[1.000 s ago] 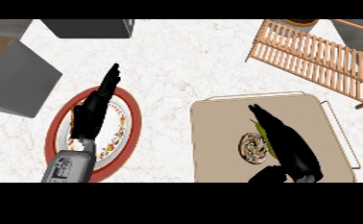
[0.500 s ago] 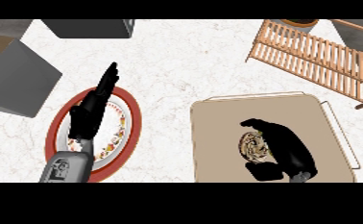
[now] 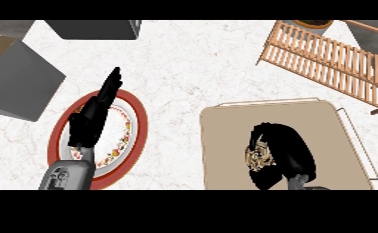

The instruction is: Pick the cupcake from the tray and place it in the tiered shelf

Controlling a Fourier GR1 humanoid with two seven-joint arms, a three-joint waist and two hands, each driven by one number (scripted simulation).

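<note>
The cupcake stands on the beige tray at the lower right, only its patterned left side showing. My right hand is curled round it from the right and above, fingers wrapped over its top. The wooden slatted tiered shelf lies at the upper right, apart from the tray. My left hand rests open, fingers straight and pointing up, over a plate at the lower left.
A red-rimmed patterned plate lies under the left hand. A grey box stands at the left edge and a dark grey box at the top left. White marble counter spreads between plate, tray and shelf.
My right hand's fingers, straight and pointing up a second ago, have curled down and closed round the cupcake. The left hand has stayed still.
</note>
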